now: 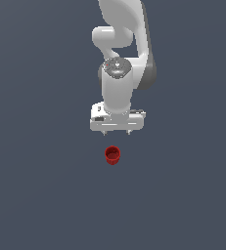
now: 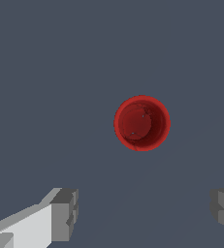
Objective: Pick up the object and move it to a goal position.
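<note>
One thing to grab here, the little red cup [image 1: 112, 155], and it's sitting upright on the grey tabletop [image 1: 41, 195] just below centre of the exterior view, mouth facing up. Your end effector [image 1: 117, 132] hangs above and a bit behind it, spread wide with nothing in it; in the wrist view you can see one finger [image 2: 65, 214] at lower left and the other poking in at the lower right edge, with the cup [image 2: 142, 123] sitting clear of the gap between them, up near mid-frame. So you're not lined up yet, I'd say. Slide over until the cup sits squarely between the fingers, then drop straight down and close on the ribbed wall rather than clipping the rim; it's narrower than the opening, so you've got margin, but it looks light enough to tip or skate if one pad touches first. Heads up on what you can't see: no goal marker shows in either view, the right finger is mostly cropped out, and the fingertips are tiny nubs in the exterior view, so height above the cup is hard to judge.
</note>
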